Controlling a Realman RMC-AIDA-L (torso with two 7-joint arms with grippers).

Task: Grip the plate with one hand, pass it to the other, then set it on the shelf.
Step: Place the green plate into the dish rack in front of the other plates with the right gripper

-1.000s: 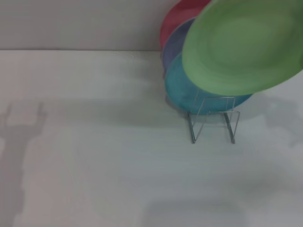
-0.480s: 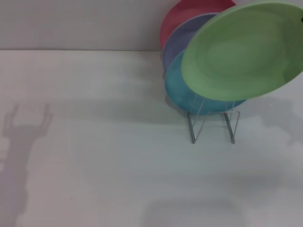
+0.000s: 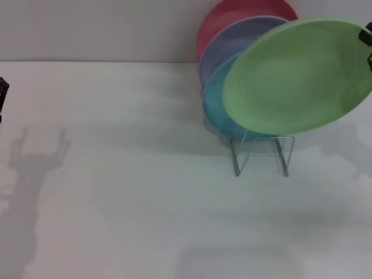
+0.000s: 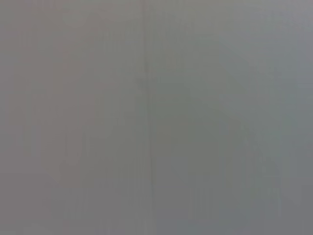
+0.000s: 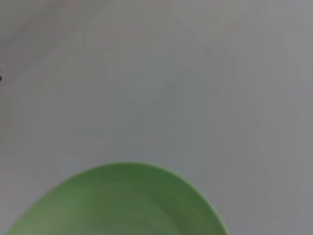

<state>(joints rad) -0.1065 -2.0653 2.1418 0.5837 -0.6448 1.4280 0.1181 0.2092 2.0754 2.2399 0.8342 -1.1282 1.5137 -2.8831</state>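
Note:
The light green plate (image 3: 299,75) hangs tilted in the air, in front of and above the wire shelf (image 3: 261,152) at the back right. My right gripper (image 3: 367,42) shows only as a black tip at the plate's right rim and is shut on that rim. The plate's edge also shows in the right wrist view (image 5: 117,205). My left gripper (image 3: 2,96) is a black tip at the far left edge, away from the plate. Its shadow (image 3: 35,154) on the table shows two fingers spread apart. The left wrist view shows only plain grey surface.
The shelf holds a red plate (image 3: 232,17), a lavender plate (image 3: 232,46) and a turquoise plate (image 3: 218,107), standing on edge behind the green one. The white table (image 3: 145,192) stretches left and forward; a wall runs along the back.
The green plate has moved lower, and the right gripper's tip has come into view. The left gripper's tip has appeared at the left edge, and its shadow has shifted right.

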